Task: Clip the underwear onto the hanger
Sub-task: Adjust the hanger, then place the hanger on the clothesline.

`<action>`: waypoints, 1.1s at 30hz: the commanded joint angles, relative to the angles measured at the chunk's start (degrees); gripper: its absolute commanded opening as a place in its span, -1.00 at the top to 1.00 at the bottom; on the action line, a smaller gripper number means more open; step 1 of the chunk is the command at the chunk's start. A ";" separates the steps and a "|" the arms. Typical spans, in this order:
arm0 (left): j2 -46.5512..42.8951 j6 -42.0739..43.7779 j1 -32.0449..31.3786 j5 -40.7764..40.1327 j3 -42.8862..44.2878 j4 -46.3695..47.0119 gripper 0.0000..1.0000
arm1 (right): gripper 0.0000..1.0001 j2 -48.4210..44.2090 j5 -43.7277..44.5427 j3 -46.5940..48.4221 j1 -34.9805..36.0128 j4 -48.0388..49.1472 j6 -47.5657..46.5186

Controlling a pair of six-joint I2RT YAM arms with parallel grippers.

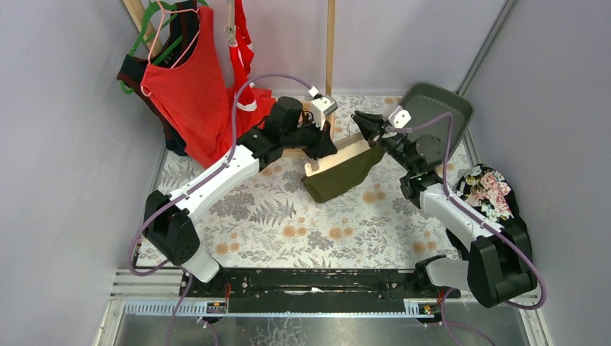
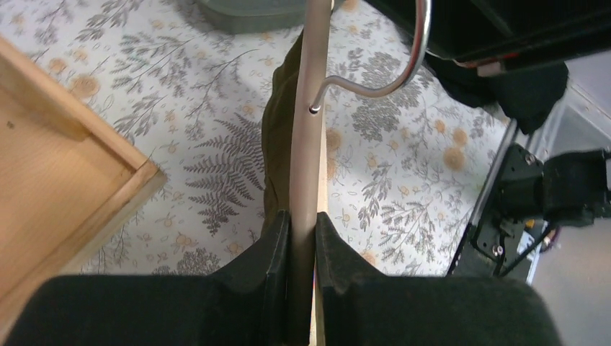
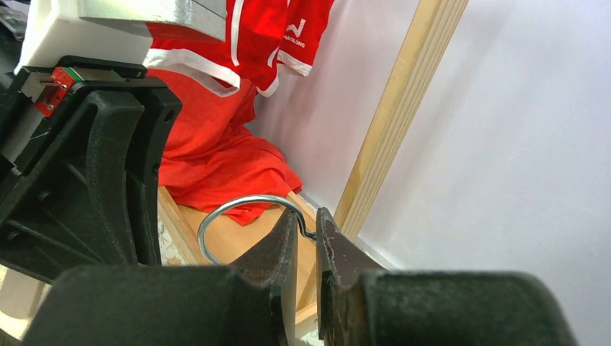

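Note:
A beige hanger (image 1: 339, 156) hangs above the table's middle, and the dark olive green underwear (image 1: 344, 176) droops from it. My left gripper (image 1: 323, 144) is shut on the hanger's bar (image 2: 305, 137), below the metal hook (image 2: 403, 68); olive cloth (image 2: 277, 130) shows behind the bar. My right gripper (image 1: 365, 124) meets the hanger from the right. In the right wrist view this gripper (image 3: 308, 218) pinches the tip of the wire hook (image 3: 238, 203). The red underwear (image 1: 242, 43) hangs at the back rack, its white-trimmed waistband (image 3: 292, 36) visible.
A large red tank top (image 1: 189, 86) hangs on the back left beside green hangers (image 1: 144, 32). A grey tray (image 1: 441, 108) lies at the back right and a black floral cloth (image 1: 487, 190) at the right edge. The rack's wooden post (image 1: 330, 43) and base (image 2: 65, 158) stand close behind the grippers.

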 commanded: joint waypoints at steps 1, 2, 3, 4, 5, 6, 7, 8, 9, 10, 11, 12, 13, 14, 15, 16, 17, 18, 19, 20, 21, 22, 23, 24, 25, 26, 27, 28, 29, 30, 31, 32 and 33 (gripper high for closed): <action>-3.21 -11.24 1.51 -21.59 -1.33 12.51 1.00 | 1.00 -2.73 0.22 1.11 2.17 0.37 1.73; -3.89 -12.63 1.21 -23.29 -1.74 12.50 1.00 | 1.00 -3.02 1.45 0.91 2.56 0.11 1.47; -4.56 -14.13 0.85 -24.53 -2.23 12.48 1.00 | 1.00 -3.25 2.51 0.69 3.11 0.07 1.14; -5.60 -15.36 0.28 -25.68 -2.76 12.48 1.00 | 1.00 -3.44 3.32 0.70 3.73 -0.28 0.68; -6.37 -16.56 -0.51 -28.07 -3.27 12.48 1.00 | 1.00 -3.61 4.21 0.96 4.54 -1.12 0.34; -6.97 -17.36 -1.25 -29.49 -3.84 12.67 1.00 | 1.00 -3.67 4.37 1.26 5.08 -2.06 -0.02; -7.46 -18.26 -1.93 -30.46 -4.34 13.00 1.00 | 1.00 -3.63 4.61 1.53 5.66 -2.58 -0.32; -7.79 -18.78 -2.92 -31.20 -4.69 13.27 1.00 | 1.00 -3.47 4.75 1.79 6.30 -2.91 -0.39; -7.99 -18.93 -3.71 -31.43 -4.79 13.42 1.00 | 1.00 -3.31 4.82 1.94 6.85 -2.98 -0.60; -7.98 -19.19 -4.33 -32.53 -4.68 13.38 1.00 | 1.00 -3.01 5.25 2.22 7.38 -3.10 -0.90; -7.78 -18.88 -4.94 -32.88 -4.45 13.13 1.00 | 1.00 -2.71 5.46 2.57 7.71 -3.34 -0.98; -7.52 -18.61 -5.35 -32.99 -3.95 12.65 1.00 | 1.00 -2.38 5.50 2.93 7.96 -3.58 -0.86; -7.32 -18.54 -5.62 -33.22 -3.66 12.47 1.00 | 1.00 -2.12 5.83 3.17 8.12 -3.81 -0.83; -7.12 -18.33 -5.80 -33.19 -3.50 12.37 1.00 | 1.00 -1.83 6.21 3.27 8.16 -3.88 -0.82; -7.09 -18.19 -6.02 -33.41 -3.47 12.31 1.00 | 0.98 -1.75 7.04 3.29 8.21 -3.88 -0.66; -7.11 -17.99 -6.08 -33.58 -3.52 12.31 1.00 | 0.97 -1.81 7.85 3.24 8.25 -3.89 -0.52; -7.23 -17.82 -6.13 -33.84 -3.66 12.19 1.00 | 0.97 -2.01 8.51 3.17 8.20 -4.18 -0.62; -7.36 -17.71 -6.13 -34.02 -3.69 11.92 1.00 | 0.96 -2.19 9.44 3.05 8.24 -4.24 -0.64; -7.51 -17.50 -6.13 -34.19 -3.76 11.58 1.00 | 0.92 -2.45 10.41 2.94 8.22 -4.34 -0.59; -7.69 -17.36 -6.13 -34.35 -3.60 11.15 1.00 | 0.83 -2.77 11.43 2.86 8.20 -4.71 -0.72; -7.91 -17.14 -6.19 -34.66 -3.47 10.27 1.00 | 0.75 -3.12 12.94 2.85 8.17 -5.23 -0.57; -8.13 -17.08 -6.16 -35.14 -3.00 8.95 1.00 | 0.73 -3.71 14.60 2.93 8.19 -6.00 -0.32; -8.42 -17.07 -6.13 -35.82 -2.45 7.46 1.00 | 0.72 -4.34 16.37 2.82 8.22 -6.90 -0.07; -8.79 -17.07 -6.15 -36.39 -1.82 5.59 1.00 | 0.69 -5.31 17.95 2.61 8.21 -7.69 0.02; -9.53 -17.11 -6.21 -36.89 -1.13 3.89 1.00 | 0.65 -6.41 19.93 2.32 8.24 -8.80 0.03; -10.42 -17.22 -6.37 -37.81 -0.59 2.01 1.00 | 0.64 -7.53 22.11 2.06 8.15 -9.45 0.01; -11.27 -17.28 -6.60 -38.71 0.14 0.08 1.00 | 0.64 -8.68 24.36 1.90 8.19 -11.10 0.03; -12.02 -17.39 -6.72 -39.84 1.27 -2.29 1.00 | 0.63 -9.81 26.38 1.95 8.15 -12.63 -0.08; -12.61 -17.63 -6.89 -41.20 2.59 -5.07 1.00 | 0.59 -10.97 27.97 2.15 8.13 -14.24 -0.69; -13.17 -17.91 -7.03 -42.45 4.14 -7.83 1.00 | 0.54 -11.88 29.24 2.60 8.15 -16.22 -1.08; -13.54 -18.24 -7.01 -43.96 5.84 -10.55 1.00 | 0.52 -12.57 30.12 3.07 8.19 -18.11 -1.33; -13.80 -18.54 -7.11 -45.22 7.81 -13.28 1.00 | 0.52 -13.26 30.60 3.34 8.21 -19.23 -1.75; -13.93 -18.77 -7.21 -46.57 9.90 -15.72 1.00 | 0.51 -13.64 31.39 3.33 8.14 -19.54 -1.81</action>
